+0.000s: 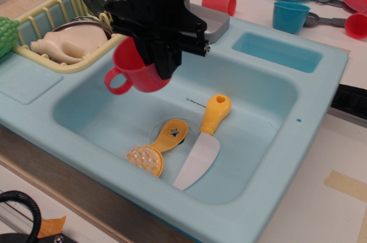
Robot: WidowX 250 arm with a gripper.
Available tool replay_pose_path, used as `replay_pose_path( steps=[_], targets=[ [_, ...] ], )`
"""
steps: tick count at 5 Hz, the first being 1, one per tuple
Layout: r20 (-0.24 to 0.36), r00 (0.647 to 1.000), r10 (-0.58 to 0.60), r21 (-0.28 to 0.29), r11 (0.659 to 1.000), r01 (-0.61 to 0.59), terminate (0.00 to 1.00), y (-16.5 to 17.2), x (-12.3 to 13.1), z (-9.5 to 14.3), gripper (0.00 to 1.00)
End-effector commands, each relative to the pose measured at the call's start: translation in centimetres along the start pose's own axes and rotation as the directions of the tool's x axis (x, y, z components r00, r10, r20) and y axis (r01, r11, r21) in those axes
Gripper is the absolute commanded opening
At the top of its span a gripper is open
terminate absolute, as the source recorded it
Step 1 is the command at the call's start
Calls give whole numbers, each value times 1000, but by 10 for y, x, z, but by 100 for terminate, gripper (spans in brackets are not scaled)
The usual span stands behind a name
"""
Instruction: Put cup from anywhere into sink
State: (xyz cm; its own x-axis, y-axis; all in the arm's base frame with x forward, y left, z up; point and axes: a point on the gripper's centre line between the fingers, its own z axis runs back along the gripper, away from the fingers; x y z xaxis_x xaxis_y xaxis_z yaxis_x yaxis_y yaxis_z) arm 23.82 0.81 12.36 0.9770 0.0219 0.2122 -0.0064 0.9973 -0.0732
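Observation:
The cup (133,71) is a large red mug with a loop handle pointing left. My black gripper (159,54) is shut on its rim and holds it in the air over the left-middle of the sink's basin. The sink (321,88) is a light-blue plastic toy sink with a deep basin, a small side recess (278,51) at the back right and a grey faucet (213,20) partly hidden behind the gripper.
A yellow toy knife (203,138) and an orange-yellow spatula (157,147) lie on the basin floor. A yellow dish rack (43,31) with a lid and a cream item stands at the left. Small red cup (219,3), teal cup (289,16) and plates sit behind.

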Motion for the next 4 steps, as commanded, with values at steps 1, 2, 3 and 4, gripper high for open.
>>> replay_pose_path(
  steps=[1,2,3,4],
  targets=[
    [14,999,-34,-36,999,34,0,8,2,-17,100],
    [-14,998,-57,-81,995,55,0,10,1,-26,100],
    [-14,998,-57,-81,995,55,0,10,1,-26,100],
    [-14,998,-57,-81,995,55,100,10,1,-26,100]
  ],
)
